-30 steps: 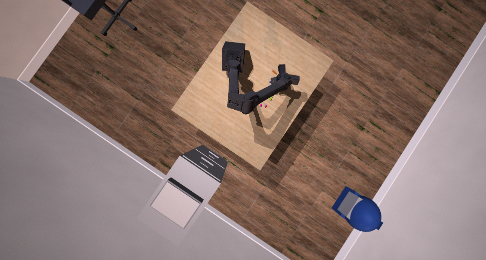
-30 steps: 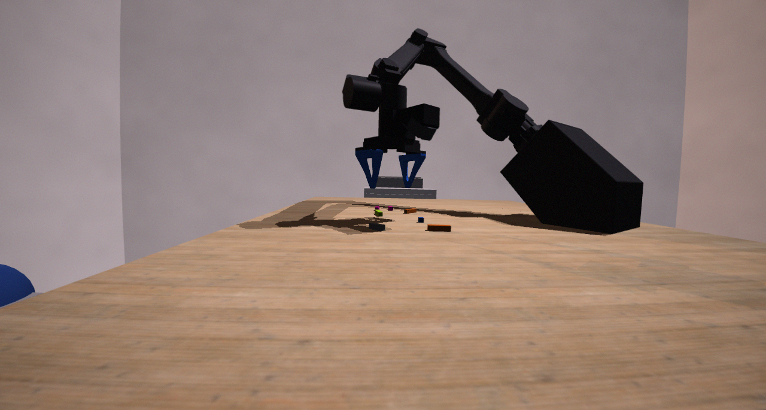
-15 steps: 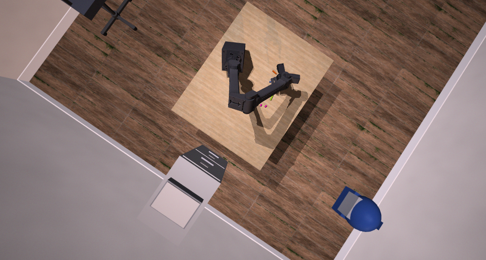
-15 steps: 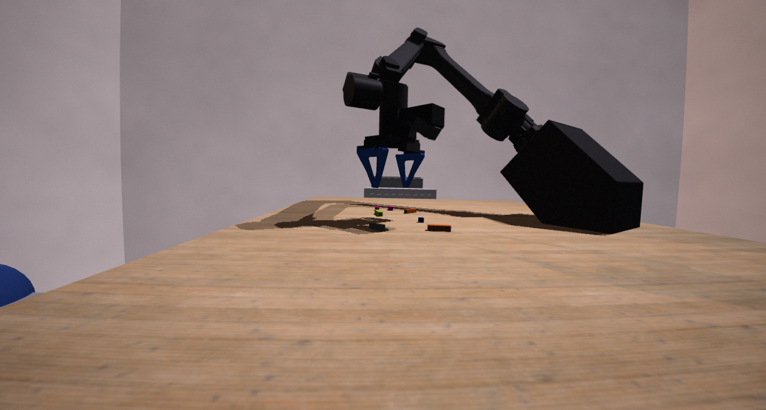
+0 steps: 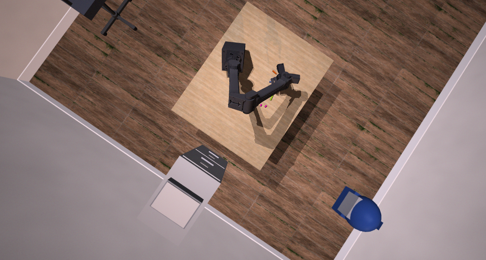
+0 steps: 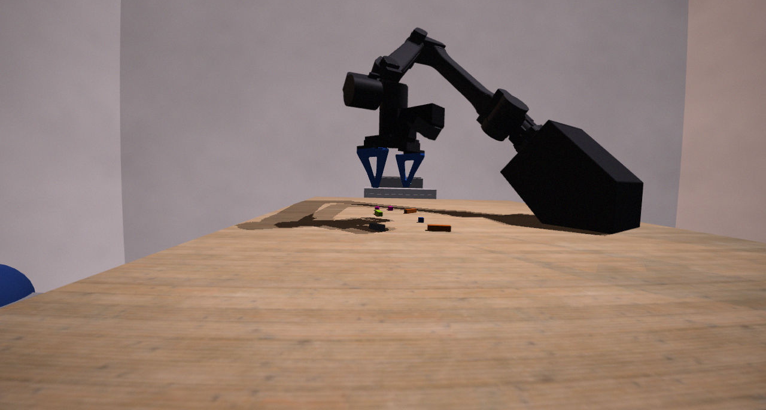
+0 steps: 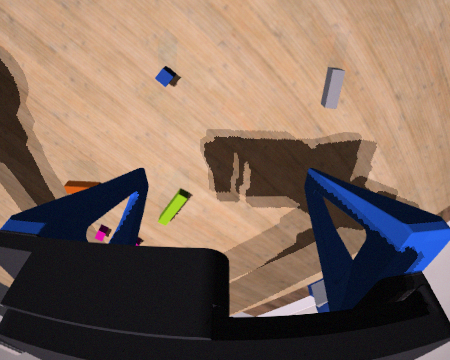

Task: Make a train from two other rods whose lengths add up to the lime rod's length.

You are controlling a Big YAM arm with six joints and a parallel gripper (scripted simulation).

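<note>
In the wrist view, two magenta rods (image 7: 138,242) — one mostly hidden.
</note>
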